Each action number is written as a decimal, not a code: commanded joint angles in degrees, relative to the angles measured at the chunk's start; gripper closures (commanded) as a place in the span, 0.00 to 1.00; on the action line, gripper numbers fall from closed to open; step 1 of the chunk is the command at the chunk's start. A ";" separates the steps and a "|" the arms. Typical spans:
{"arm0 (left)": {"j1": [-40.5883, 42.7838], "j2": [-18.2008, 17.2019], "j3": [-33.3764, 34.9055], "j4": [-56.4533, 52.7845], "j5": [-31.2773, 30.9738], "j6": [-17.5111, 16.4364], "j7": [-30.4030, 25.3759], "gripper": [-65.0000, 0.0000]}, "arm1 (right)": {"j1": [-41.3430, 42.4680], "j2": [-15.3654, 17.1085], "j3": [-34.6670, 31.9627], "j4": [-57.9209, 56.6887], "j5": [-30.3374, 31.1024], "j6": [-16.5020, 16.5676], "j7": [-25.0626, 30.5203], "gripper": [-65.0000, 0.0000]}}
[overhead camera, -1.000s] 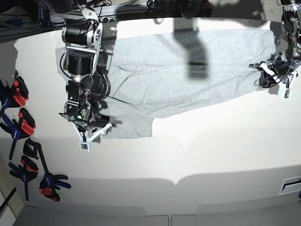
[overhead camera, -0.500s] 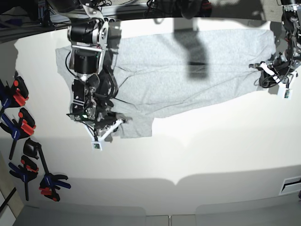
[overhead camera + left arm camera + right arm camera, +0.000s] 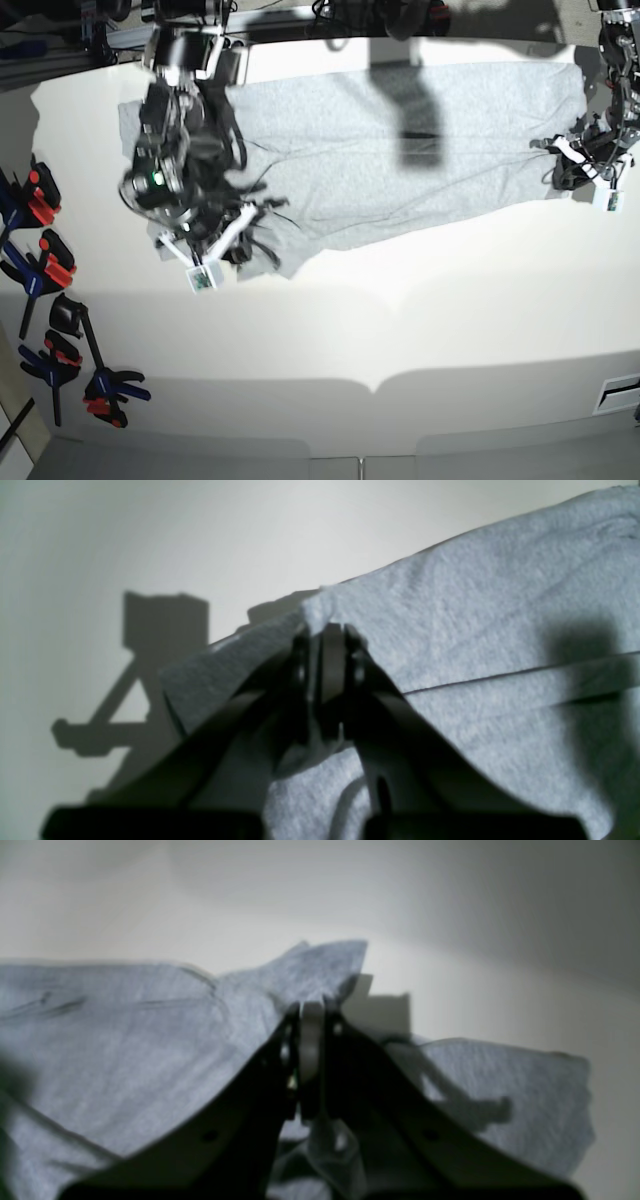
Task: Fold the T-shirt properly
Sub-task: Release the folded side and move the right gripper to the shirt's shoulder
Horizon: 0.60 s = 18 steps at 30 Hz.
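Both grippers, left [image 3: 327,645] and right [image 3: 311,1015], pinch edges of the grey T-shirt [image 3: 400,170] on the white table [image 3: 450,330]; an uneven pull could bunch the fold or slip cloth free.

No text, label, brand or number can be read in any view. The T-shirt [image 3: 400,150] shows only plain heather-grey cloth, with no lettering on the side that faces up. Small white fittings with a green patch sit at the right hand [image 3: 203,278] and the left hand [image 3: 606,198], but they are too small and blurred to make out any marking. The clamps [image 3: 50,300] on the bench [image 3: 450,330] carry no legible print either.
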 commanded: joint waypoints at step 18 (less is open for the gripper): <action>-0.48 -1.16 -0.48 0.85 -0.50 0.02 -1.38 1.00 | -24.59 0.85 0.96 21.51 -4.61 0.20 1.29 1.00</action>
